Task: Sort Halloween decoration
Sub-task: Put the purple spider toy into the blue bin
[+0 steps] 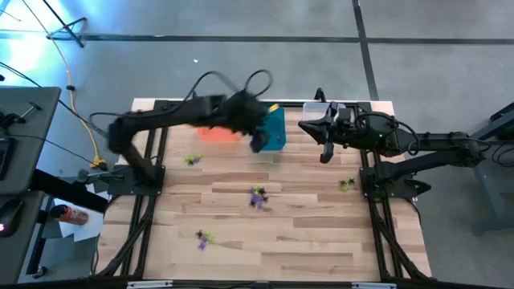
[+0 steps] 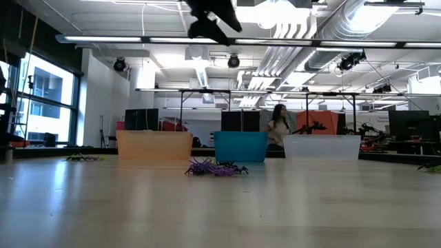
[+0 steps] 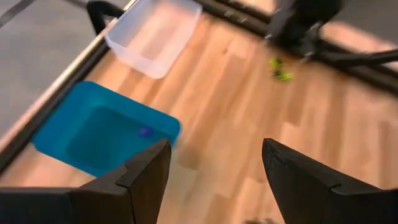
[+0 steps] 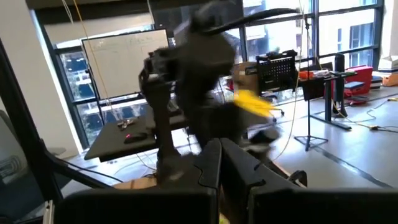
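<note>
The Halloween decoration lies in small spidery heaps on the wooden table: a purple heap (image 1: 257, 197) in the middle, also in the low view (image 2: 215, 168), a yellow-green and purple one (image 1: 193, 159) at the left, one (image 1: 205, 238) near the front, and a yellow-green one (image 1: 347, 184) at the right. One purple piece (image 3: 145, 132) lies inside the teal bin (image 3: 99, 130). My left gripper (image 3: 214, 149) hangs open and empty, high above the teal bin's near edge (image 1: 277, 128). My right gripper (image 1: 307, 125) waits shut, raised by the clear bin (image 1: 321, 107).
Three bins stand in a row at the table's far edge: orange (image 2: 155, 145), teal (image 2: 241, 146) and clear (image 2: 322, 147). My left arm hides much of the orange bin (image 1: 215, 134) from above. A person (image 2: 279, 125) shows in the room behind the table.
</note>
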Robot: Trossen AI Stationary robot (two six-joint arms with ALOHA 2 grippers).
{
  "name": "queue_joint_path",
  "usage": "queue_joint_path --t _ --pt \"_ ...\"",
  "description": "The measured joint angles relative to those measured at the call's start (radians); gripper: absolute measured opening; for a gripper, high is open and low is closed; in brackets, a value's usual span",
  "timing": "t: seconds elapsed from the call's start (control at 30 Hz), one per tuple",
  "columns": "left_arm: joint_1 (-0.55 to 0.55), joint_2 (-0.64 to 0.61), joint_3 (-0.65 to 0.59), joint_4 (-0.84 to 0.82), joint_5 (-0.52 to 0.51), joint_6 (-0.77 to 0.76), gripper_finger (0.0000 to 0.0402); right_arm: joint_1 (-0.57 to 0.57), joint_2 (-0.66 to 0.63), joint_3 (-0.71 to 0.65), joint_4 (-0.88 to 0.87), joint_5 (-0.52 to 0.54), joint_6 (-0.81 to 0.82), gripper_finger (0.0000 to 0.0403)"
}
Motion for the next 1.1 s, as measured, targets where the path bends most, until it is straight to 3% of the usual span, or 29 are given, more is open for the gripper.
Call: queue_joint_path --t 0.2,0.37,0.53,0.7,0.9,1.1 --pt "-0.101 -0.31 -0.46 0.369 -0.02 -0.161 0.0241 0.0 0.006 0.0 0.001 -0.058 0.145 0.0" --pt "-0.146 -0.496 -0.666 0.529 -0.068 -0.232 0.0241 0.049 0.059 0.005 0.047 -0.121 0.193 0.0" --pt "-0.148 -0.62 -0.712 0.531 -0.091 -0.244 0.0241 0.108 0.198 0.105 -0.084 -0.101 0.148 0.0005" --pt "-0.148 -0.69 -0.712 0.498 -0.092 -0.19 0.0241 0.15 0.37 0.258 -0.292 -0.095 0.134 0.0041" --pt "-0.148 -0.722 -0.713 0.403 -0.092 -0.133 0.0241 0.213 0.557 0.443 -0.601 -0.114 0.161 0.0096" --pt "-0.148 -0.718 -0.713 0.3 -0.092 -0.094 0.0241 0.287 0.741 0.591 -0.72 -0.125 0.224 0.0112"
